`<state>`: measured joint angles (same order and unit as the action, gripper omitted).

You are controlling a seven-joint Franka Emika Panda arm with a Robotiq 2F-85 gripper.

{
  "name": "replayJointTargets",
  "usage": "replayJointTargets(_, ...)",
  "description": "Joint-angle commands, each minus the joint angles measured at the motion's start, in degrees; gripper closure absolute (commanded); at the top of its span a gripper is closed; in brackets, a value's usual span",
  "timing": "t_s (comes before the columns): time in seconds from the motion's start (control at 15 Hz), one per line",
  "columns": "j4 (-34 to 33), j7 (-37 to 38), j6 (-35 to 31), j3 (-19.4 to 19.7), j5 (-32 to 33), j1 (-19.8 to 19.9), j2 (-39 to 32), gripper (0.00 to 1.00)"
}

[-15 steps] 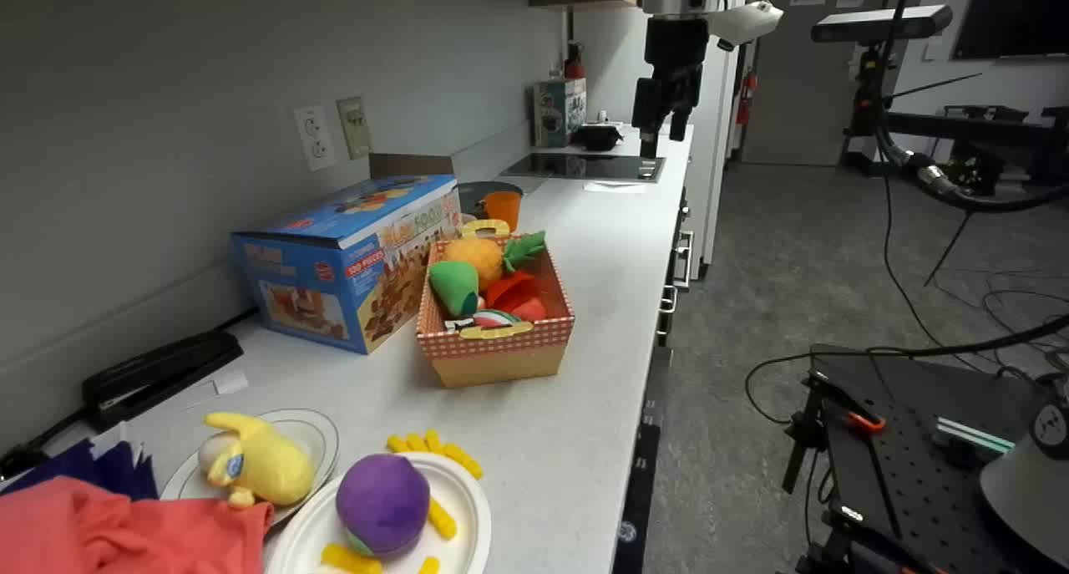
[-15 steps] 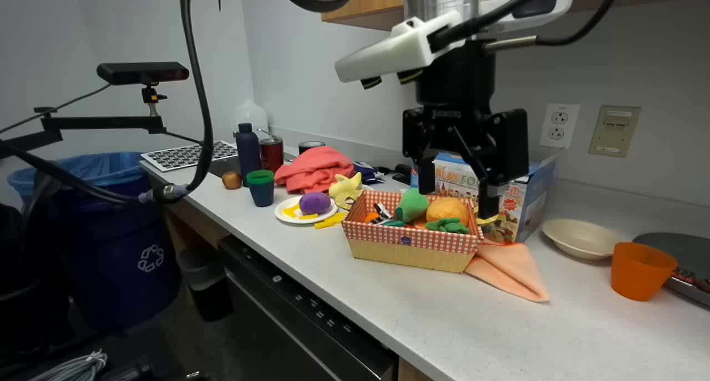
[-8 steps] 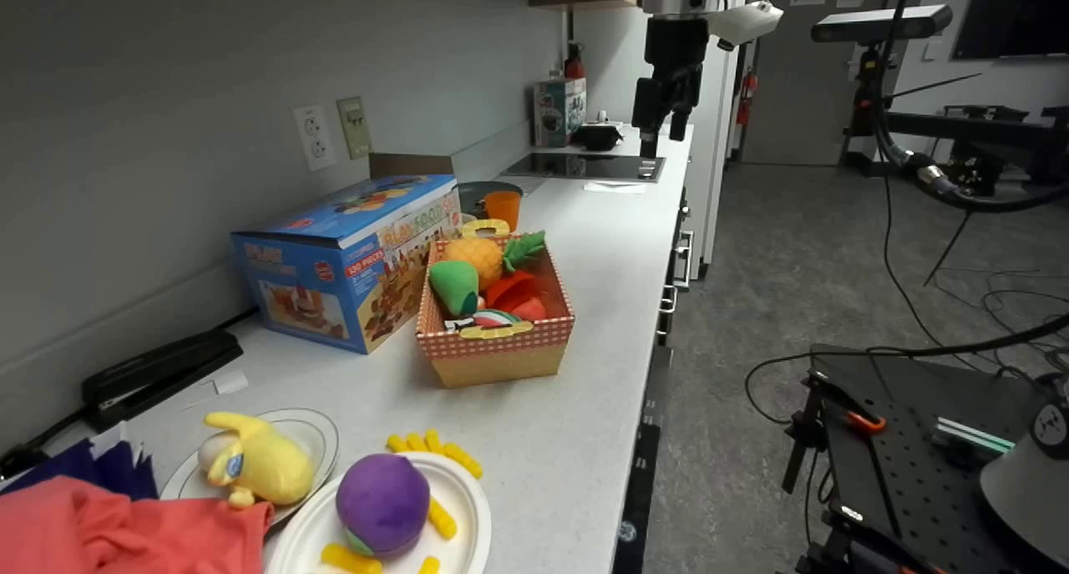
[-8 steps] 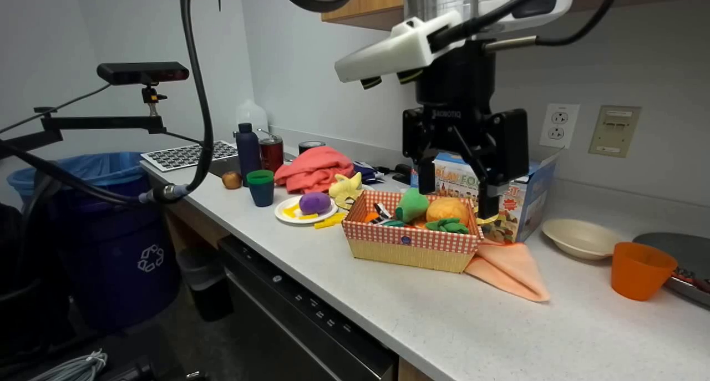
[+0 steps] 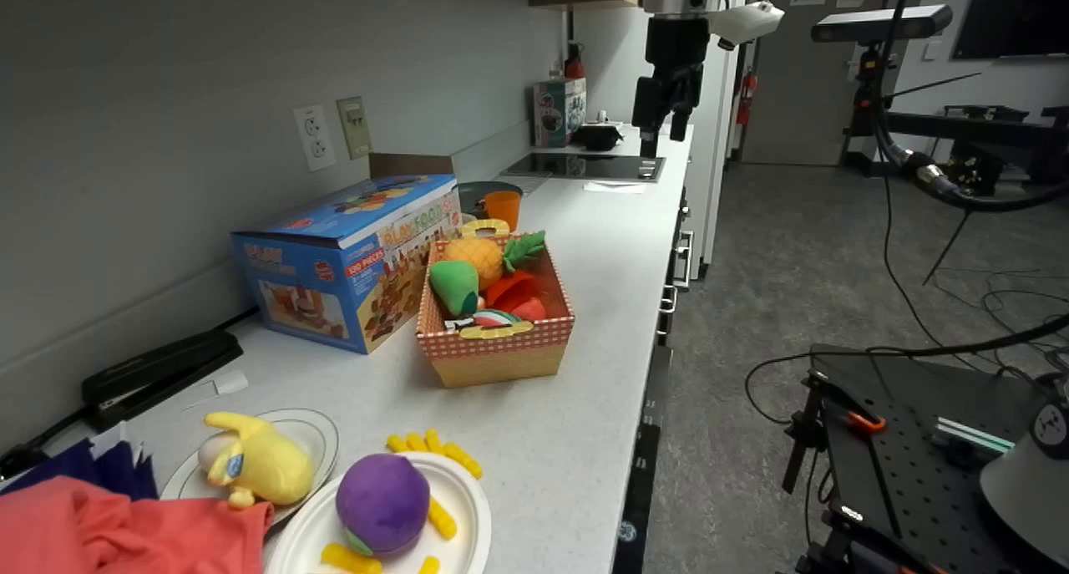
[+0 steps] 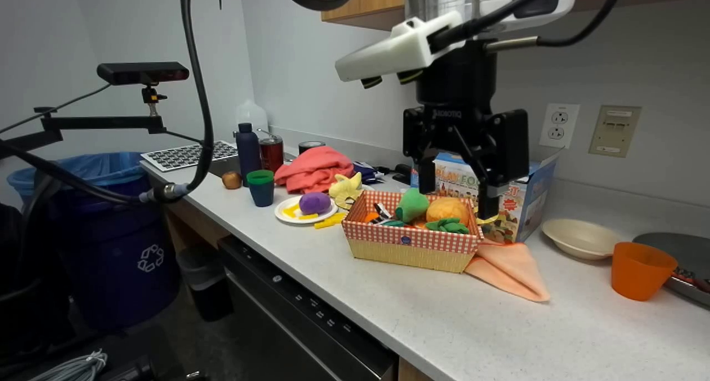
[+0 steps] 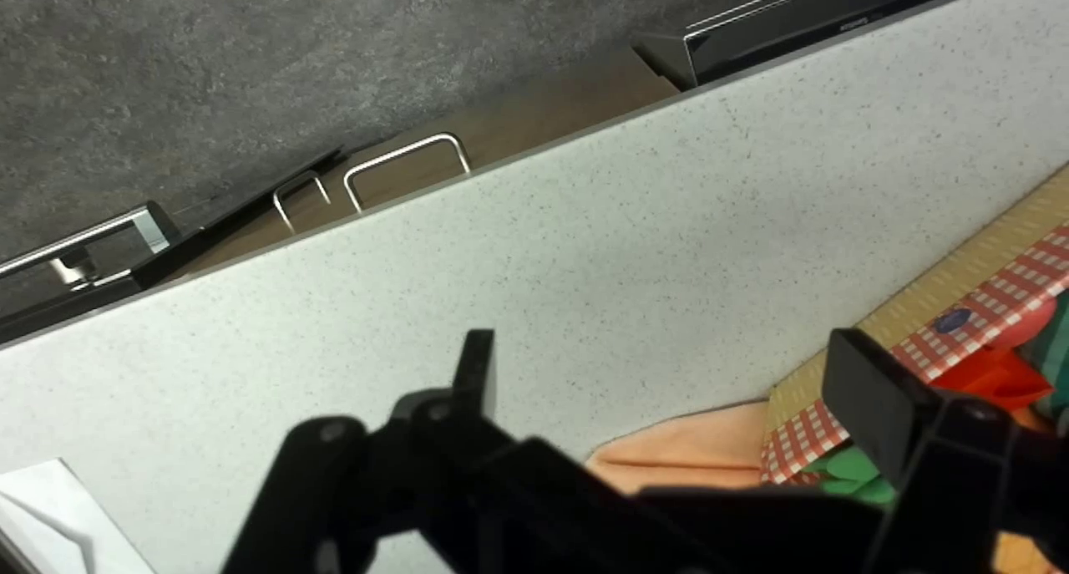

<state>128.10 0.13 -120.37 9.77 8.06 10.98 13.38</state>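
My gripper (image 6: pixel 457 192) is open and empty, held in the air above the counter. It also shows in an exterior view (image 5: pixel 664 139) and in the wrist view (image 7: pixel 664 340), where its jaws stand wide apart. Nearest below in the wrist view are a peach cloth (image 7: pixel 693 444) and a red-checked basket (image 7: pixel 944 290), partly hidden by the right finger. In both exterior views the basket (image 5: pixel 501 369) holds soft toys, among them a green one (image 5: pixel 456 287) and an orange pineapple (image 5: pixel 476 261) with green leaves. The cloth (image 6: pixel 510 273) lies partly under or against the basket (image 6: pixel 413 253).
A blue play food box (image 5: pixel 334 248) stands by the wall behind the basket. An orange cup (image 6: pixel 642 270) and a beige bowl (image 6: pixel 579 239) stand nearby. A white plate (image 6: pixel 285 218) bears a purple toy (image 6: pixel 314 203) and yellow sticks. A coral cloth (image 6: pixel 316 170) lies farther along. A cabinet hangs above.
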Motion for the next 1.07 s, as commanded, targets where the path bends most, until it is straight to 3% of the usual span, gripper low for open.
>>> replayJointTargets(0.0,0.7,-1.6,1.0,0.7,-1.3,-0.1,1.9,0.00)
replayJointTargets(1.0,5.7,-0.8,7.3,0.3,1.3,0.7,12.9,0.00)
